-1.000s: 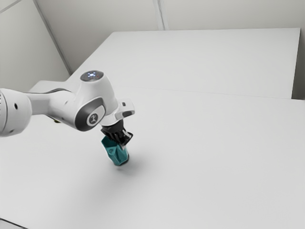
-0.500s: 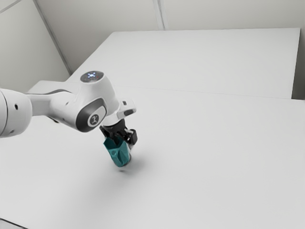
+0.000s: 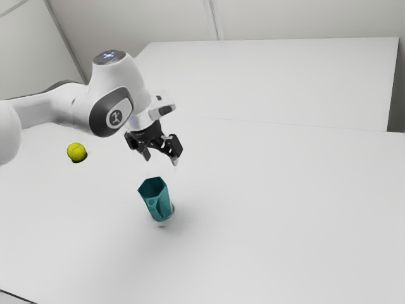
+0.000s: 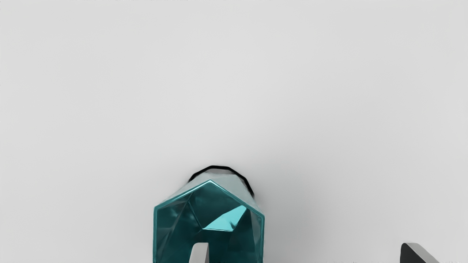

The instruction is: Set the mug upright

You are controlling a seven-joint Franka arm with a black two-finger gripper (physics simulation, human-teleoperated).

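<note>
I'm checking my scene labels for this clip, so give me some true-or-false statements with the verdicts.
1. The teal mug has its mouth facing up. True.
2. The gripper is shut on the mug. False: it is open above it.
3. The tennis ball lies nearer the exterior view's left than the mug. True.
4. The mug's rim is a smooth circle. False: it is angular, with straight edges.

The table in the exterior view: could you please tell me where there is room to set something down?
The table is bare from the mug to the exterior view's right edge, and between mug and ball. It is crowded at the mug, with the open gripper above it.
</note>
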